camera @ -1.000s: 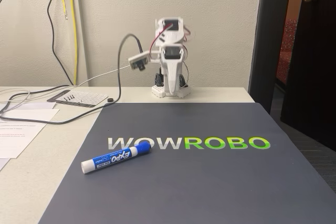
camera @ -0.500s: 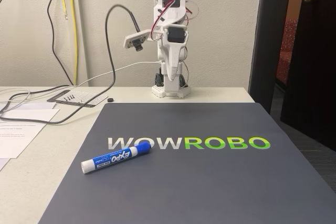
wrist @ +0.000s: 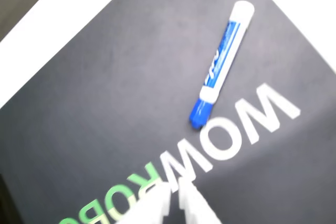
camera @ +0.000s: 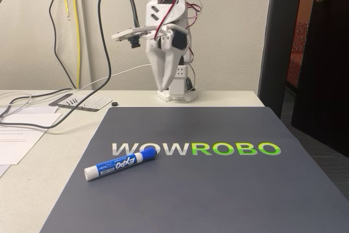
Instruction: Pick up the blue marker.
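Meanwhile, the blue marker (camera: 120, 165) lay flat on the dark mat (camera: 218, 189), near the mat's left side in the fixed view, its blue cap just below the white "WOW" of the printed word and its white end aimed toward the near left edge. Nothing touched it. The white arm (camera: 166, 53) stood at the far end of the table (camera: 32, 189), past the mat's far edge, raised with its gripper (camera: 165, 83) hanging point-down in front of the base, well apart from the marker. In the wrist view the marker (wrist: 220, 66) appeared on a slant in the upper right, cap toward the lettering, while the gripper (wrist: 173, 205) showed at the bottom edge over the letters, its two white fingers (wrist: 152, 208) drawn near each other with only a narrow gap between the tips and nothing held. Loose papers (camera: 16, 135) and black cables (camera: 54, 118) lay on the table left of the mat
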Controlling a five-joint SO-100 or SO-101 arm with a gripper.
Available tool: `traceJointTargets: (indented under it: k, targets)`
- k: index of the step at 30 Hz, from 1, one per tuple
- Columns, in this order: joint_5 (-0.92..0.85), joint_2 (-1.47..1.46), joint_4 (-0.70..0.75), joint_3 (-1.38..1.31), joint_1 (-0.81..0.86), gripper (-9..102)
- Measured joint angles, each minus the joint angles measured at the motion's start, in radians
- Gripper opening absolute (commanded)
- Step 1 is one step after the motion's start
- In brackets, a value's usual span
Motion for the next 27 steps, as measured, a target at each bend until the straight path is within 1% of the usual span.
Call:
traceJointTargets:
  k: [3, 9, 12, 16, 22, 27]
  targets:
    - [-0.072, -0.063, -0.029, -0.031, 0.026, 8]
    - [-0.14, -0.179, -0.149, -0.038, 0.066, 16]
    - [-0.138, -0.229, -0.209, -0.038, 0.084, 16]
    - [-0.126, -0.272, -0.239, -0.038, 0.11, 15]
    - [-0.043, -0.296, -0.247, -0.038, 0.172, 13]
    - [-0.029, -0.31, -0.258, -0.04, 0.202, 13]
